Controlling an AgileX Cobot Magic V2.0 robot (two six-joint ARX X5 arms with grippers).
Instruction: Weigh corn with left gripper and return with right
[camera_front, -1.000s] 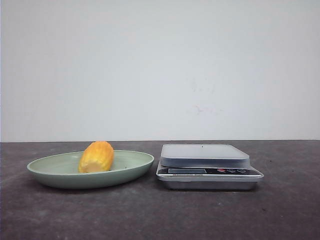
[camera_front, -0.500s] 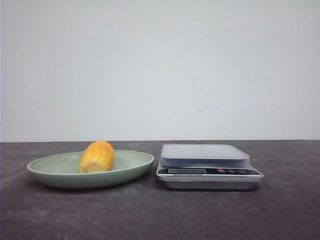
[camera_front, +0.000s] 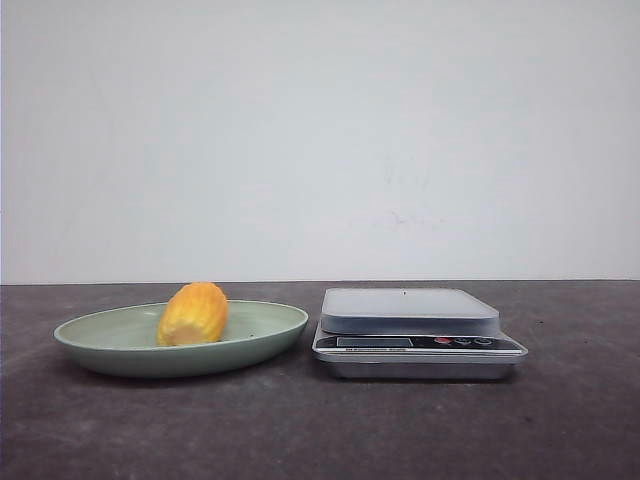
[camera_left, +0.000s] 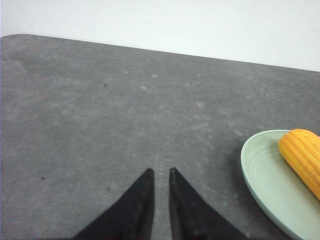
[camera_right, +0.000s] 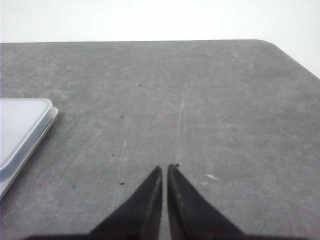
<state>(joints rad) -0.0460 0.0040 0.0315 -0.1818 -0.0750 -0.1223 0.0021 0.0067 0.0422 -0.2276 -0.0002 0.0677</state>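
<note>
The corn (camera_front: 193, 313), a short yellow-orange cob piece, lies on the pale green plate (camera_front: 120, 350) at the left of the table. It also shows in the left wrist view (camera_left: 302, 157), on the plate (camera_left: 260, 170). My left gripper (camera_left: 161, 172) hangs over bare table beside the plate, its jaws nearly together with a narrow gap and nothing between them. My right gripper (camera_right: 164, 167) is shut and empty over bare table, off to the side of the scale (camera_right: 22, 132). Neither gripper shows in the front view.
The silver digital scale (camera_front: 415, 330) stands just right of the plate, its weighing pan bare. The dark grey table (camera_front: 320, 430) ends at a white wall behind.
</note>
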